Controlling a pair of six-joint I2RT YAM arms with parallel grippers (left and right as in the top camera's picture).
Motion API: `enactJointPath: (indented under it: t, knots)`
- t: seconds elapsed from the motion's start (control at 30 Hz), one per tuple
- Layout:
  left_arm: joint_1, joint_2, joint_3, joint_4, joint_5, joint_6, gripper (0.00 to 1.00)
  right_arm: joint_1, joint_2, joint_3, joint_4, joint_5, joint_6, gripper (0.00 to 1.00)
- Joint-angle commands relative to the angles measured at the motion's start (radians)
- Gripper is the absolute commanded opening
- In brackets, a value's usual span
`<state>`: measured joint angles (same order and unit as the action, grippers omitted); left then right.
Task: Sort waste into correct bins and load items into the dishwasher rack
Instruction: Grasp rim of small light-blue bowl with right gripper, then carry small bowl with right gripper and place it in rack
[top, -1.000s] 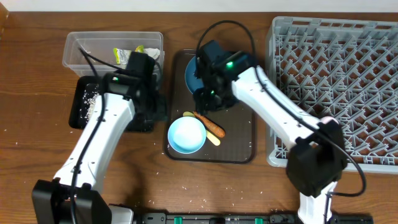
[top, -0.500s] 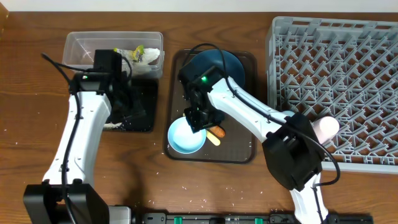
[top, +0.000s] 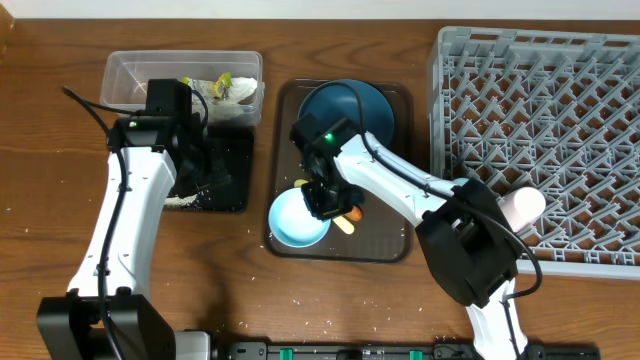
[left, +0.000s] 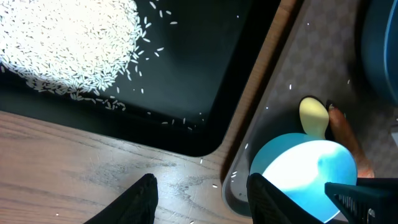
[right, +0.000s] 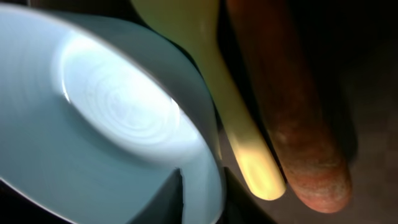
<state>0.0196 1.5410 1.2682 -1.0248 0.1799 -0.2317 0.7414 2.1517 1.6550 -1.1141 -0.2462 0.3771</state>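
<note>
Glossy bowl (right: 112, 112), matt black tray (left: 186, 74), wood-grain table (left: 62, 162).

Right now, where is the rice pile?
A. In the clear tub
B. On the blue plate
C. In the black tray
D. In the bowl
C: the left wrist view shows the rice heaped in the black tray, apart from the bowl, which sits on the brown tray.

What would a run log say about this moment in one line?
left hand open, empty | right hand astride bowl rim | carrot, spoon beside bowl
</note>
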Motion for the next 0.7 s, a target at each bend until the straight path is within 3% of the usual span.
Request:
enactJointPath:
  t: [0.0, 0.03, 0.47, 0.67]
  knots:
    - [0.005, -0.017, -0.006, -0.003, -0.009, 0.002, 0.49, 0.009, 0.010, -0.002, 0.003, 0.002, 0.005, 0.05]
    - [0.004, -0.017, -0.006, -0.003, -0.009, 0.002, 0.49, 0.005, 0.007, 0.000, 0.003, 0.002, 0.004, 0.01]
    - [0.004, -0.017, -0.006, -0.002, -0.009, 0.002, 0.50, -0.119, -0.209, 0.078, 0.003, 0.023, -0.042, 0.01]
    - [0.004, -0.017, -0.006, 0.004, -0.008, 0.002, 0.50, -0.283, -0.370, 0.081, 0.042, 0.316, -0.045, 0.01]
